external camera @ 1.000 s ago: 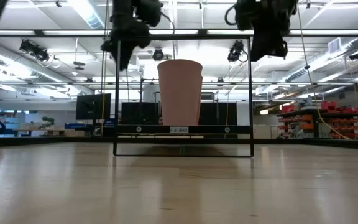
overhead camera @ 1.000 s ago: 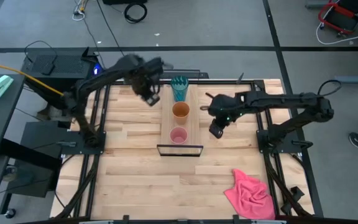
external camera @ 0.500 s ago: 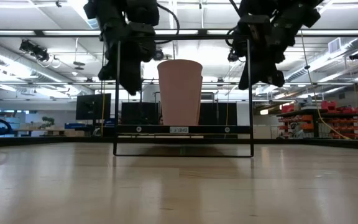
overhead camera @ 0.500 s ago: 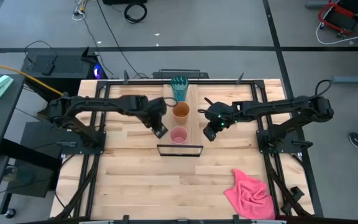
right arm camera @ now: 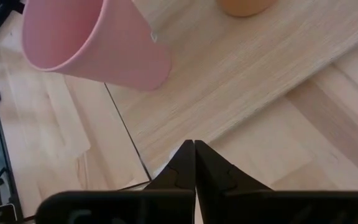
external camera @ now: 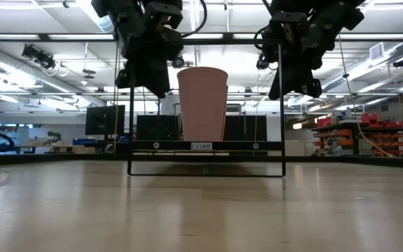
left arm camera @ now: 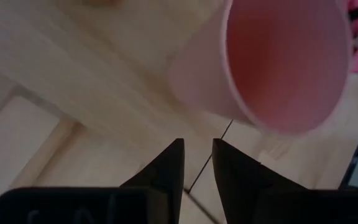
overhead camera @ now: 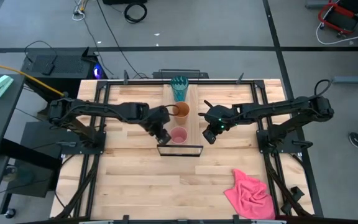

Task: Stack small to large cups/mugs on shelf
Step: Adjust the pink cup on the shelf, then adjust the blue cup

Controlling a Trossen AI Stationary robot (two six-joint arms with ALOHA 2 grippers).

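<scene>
Three plastic cups stand in a row along the long narrow light-wood shelf plank (overhead camera: pixel 179 122), and only your overhead camera shows all of them: the tall translucent teal tumbler (overhead camera: pixel 179 88) at the far end, the medium orange-brown cup (overhead camera: pixel 181 111) in the middle, and the small pink cup (overhead camera: pixel 178 135) nearest the shelf's thin black metal frame (overhead camera: pixel 179 150). From table height you see only the pink cup (external camera: pixel 202 103), which hides the two behind it, framed by the black uprights (external camera: pixel 206 145), with both grippers hanging high to either side of it. Your left gripper (overhead camera: pixel 161 133) sits just beside the pink cup on its left flank, low over the plank's edge; its own wrist camera shows the pink cup (left arm camera: pixel 272 62) looming close ahead, rim towards the lens, and the two dark fingers (left arm camera: pixel 166 171) nearly together with only a slim gap between them, gripping nothing and touching nothing you can make out. Your right gripper (overhead camera: pixel 210 133) hovers on the opposite side of the plank, near the pink cup but apart from it; its wrist camera shows the fingers (right arm camera: pixel 182 165) pressed fully together and empty, the pink cup (right arm camera: pixel 92 40) ahead and a sliver of the orange-brown cup (right arm camera: pixel 244 6) beyond. A crumpled pink cloth (overhead camera: pixel 250 193) lies on the butcher-block tabletop (overhead camera: pixel 135 180), well apart from both grippers.
</scene>
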